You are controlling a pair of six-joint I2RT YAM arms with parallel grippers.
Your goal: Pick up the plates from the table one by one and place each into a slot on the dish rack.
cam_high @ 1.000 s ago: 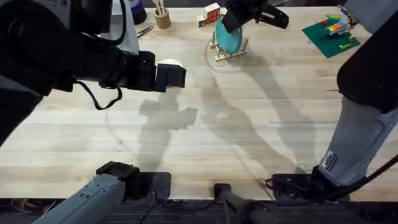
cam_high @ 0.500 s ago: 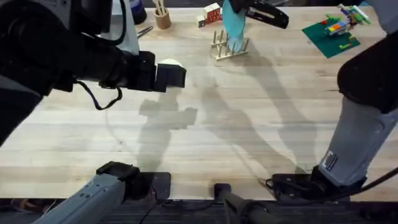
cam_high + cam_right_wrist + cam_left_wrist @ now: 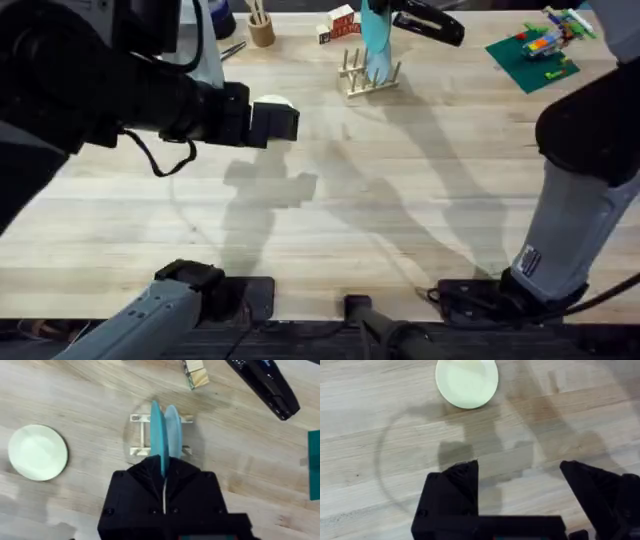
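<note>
Turquoise plate (image 3: 159, 435) clamped edge-on by right gripper (image 3: 164, 467) over far rack (image 3: 136, 435); peg strike risked if misaligned. Left gripper (image 3: 520, 482) held apart.

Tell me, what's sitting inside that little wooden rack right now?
Standing on edge among the dish rack's pegs is a pale blue plate; a turquoise plate, still pinched by the right gripper, is held above the rack. The plates hide part of the rack.
</note>
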